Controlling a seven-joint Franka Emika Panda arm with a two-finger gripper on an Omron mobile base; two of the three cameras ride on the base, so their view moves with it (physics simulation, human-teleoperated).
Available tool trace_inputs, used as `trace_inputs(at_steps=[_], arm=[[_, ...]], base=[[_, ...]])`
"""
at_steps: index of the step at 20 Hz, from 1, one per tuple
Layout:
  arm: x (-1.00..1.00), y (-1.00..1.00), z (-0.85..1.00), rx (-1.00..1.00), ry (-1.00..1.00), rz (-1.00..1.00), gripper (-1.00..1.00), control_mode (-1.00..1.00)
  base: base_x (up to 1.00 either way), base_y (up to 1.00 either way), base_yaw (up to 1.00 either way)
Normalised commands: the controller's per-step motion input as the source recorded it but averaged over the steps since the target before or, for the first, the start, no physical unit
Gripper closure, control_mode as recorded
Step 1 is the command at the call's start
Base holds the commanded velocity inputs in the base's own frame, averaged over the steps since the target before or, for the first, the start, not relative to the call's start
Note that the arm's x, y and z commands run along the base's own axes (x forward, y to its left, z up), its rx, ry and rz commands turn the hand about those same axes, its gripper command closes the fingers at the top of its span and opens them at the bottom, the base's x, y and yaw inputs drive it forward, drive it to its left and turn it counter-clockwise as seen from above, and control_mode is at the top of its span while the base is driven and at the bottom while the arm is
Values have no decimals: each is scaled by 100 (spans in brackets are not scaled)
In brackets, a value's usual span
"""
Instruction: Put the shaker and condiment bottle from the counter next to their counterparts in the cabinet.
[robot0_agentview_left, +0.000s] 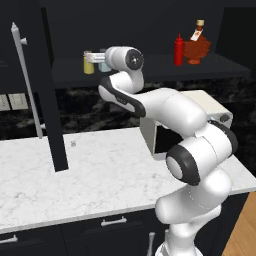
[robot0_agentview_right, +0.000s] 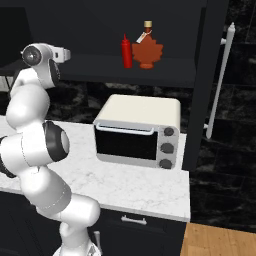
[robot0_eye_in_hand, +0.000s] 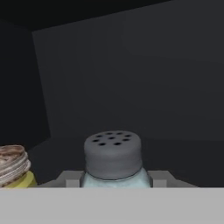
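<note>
My gripper is shut on the shaker, a pale blue-grey jar with a grey perforated cap, inside the dark cabinet. Its yellow counterpart with a brownish cap stands close beside it on the left of the hand view. From the left base view, my gripper reaches left over the cabinet shelf, with the yellow shaker just beside it. The red condiment bottle stands upright on the shelf beside the squat brown bottle. Whether the held shaker touches the shelf I cannot tell.
The cabinet door with its long silver handle hangs open over the white marble counter. A second open door stands at the right. A cream toaster oven sits on the counter below the shelf.
</note>
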Motion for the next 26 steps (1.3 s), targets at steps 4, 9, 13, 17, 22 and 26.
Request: trace_inputs(at_steps=[4, 9, 13, 17, 22, 26], arm=[[1, 1, -16, 0, 0, 0, -100, -100], [0, 0, -14, 0, 0, 0, -100, -100], [-12, -3, -2, 0, 0, 0, -100, -100], [-26, -13, 3, 3, 0, 0, -100, -100], [-32, -27, 13, 6, 0, 0, -100, -100], [-44, -45, 18, 8, 0, 0, -100, -100]], base=[[0, 0, 0], [0, 0, 0], [0, 0, 0], [0, 0, 0], [0, 0, 0], [0, 0, 0]])
